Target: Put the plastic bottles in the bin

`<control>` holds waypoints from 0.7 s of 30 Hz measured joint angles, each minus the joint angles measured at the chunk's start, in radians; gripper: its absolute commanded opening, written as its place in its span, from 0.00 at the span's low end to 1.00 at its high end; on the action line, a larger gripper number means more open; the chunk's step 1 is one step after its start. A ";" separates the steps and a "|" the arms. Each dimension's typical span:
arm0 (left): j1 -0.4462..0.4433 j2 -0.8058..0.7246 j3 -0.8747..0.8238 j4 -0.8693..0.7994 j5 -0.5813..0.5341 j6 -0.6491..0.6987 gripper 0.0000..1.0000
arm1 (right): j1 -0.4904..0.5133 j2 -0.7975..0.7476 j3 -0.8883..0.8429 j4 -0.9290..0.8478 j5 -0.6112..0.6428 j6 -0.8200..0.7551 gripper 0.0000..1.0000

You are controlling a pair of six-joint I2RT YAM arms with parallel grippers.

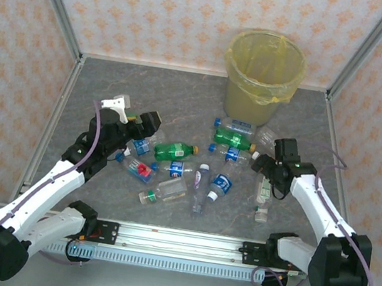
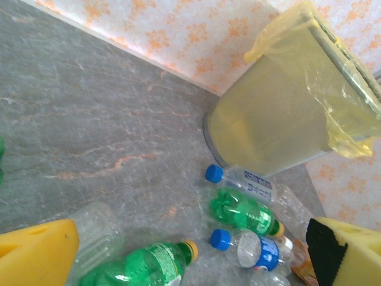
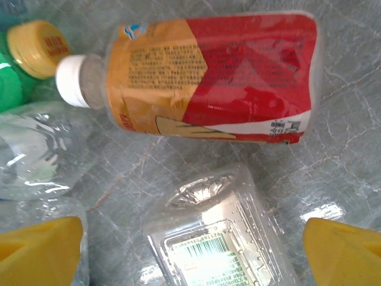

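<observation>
Many bottles (image 1: 175, 150) lie scattered on the tabletop (image 1: 148, 93) before the bin (image 1: 251, 98). Right claw (image 3: 191, 238) hangs with jaws apart, straddling a clear bottle (image 3: 220, 238). It should come down square across the body, clear of the red bottle (image 3: 238, 77) just beyond, and squeeze gently, since thin plastic likely buckles. Then it should lift high enough to pass the bin's rim. Left claw (image 2: 190, 250) is also spread wide, holding nothing.

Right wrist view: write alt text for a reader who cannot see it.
The right gripper stands open over a grey table, its yellow fingertips at the lower corners, a clear barcode-labelled bottle lying between them. Above lies a red-and-orange labelled bottle with a white cap; a green bottle with a yellow cap shows upper left.
</observation>
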 measured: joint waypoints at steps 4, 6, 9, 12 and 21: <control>0.000 -0.021 -0.032 0.022 0.055 -0.023 0.99 | 0.022 0.017 0.000 -0.011 0.000 0.015 0.85; 0.000 -0.023 -0.049 0.031 0.084 -0.026 0.99 | 0.032 0.019 0.000 -0.015 0.000 0.021 0.84; 0.000 -0.023 -0.066 0.041 0.123 -0.027 0.99 | 0.051 0.020 0.000 -0.019 0.002 0.037 0.83; 0.000 -0.023 -0.067 0.054 0.146 -0.026 0.99 | 0.077 0.020 -0.002 -0.019 0.004 0.056 0.82; 0.000 -0.014 -0.067 0.098 0.180 -0.026 0.99 | 0.109 0.021 -0.047 -0.015 0.015 0.096 0.83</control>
